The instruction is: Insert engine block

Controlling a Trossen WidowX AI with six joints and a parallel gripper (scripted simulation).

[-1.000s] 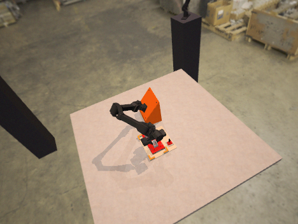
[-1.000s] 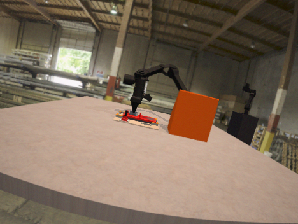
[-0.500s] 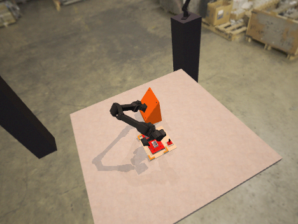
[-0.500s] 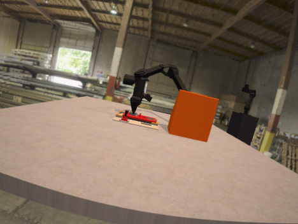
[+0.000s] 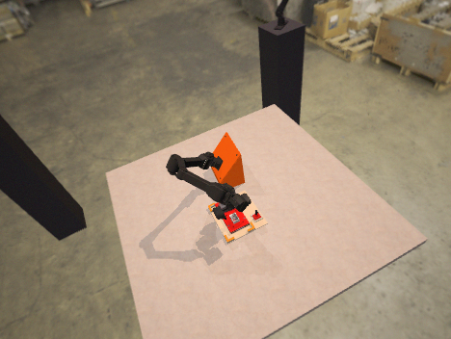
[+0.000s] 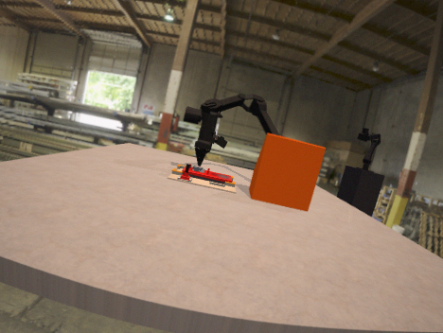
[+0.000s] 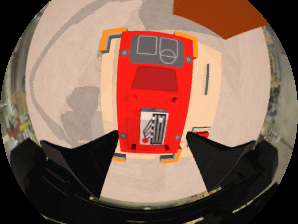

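Observation:
The red car body (image 5: 237,222) (image 6: 214,176) (image 7: 152,43) lies flat on a tan baseplate (image 5: 259,224) (image 6: 222,186) (image 7: 208,106) with orange corner brackets. The grey engine block (image 5: 234,217) (image 7: 153,128) sits in the opening in the car body and looks seated flush. My gripper (image 5: 230,209) (image 6: 199,162) (image 7: 153,135) is open. It points straight down just above the block, with one finger on each side of it and neither touching it. A small red part (image 5: 256,215) stands on the baseplate beside the car body.
A large orange box (image 5: 230,166) (image 6: 286,171) (image 7: 216,3) stands on the table (image 5: 313,241) just behind the baseplate, around the arm's base. Black pillars (image 5: 281,63) (image 5: 34,193) stand off the table; one (image 6: 362,189) shows at the far right.

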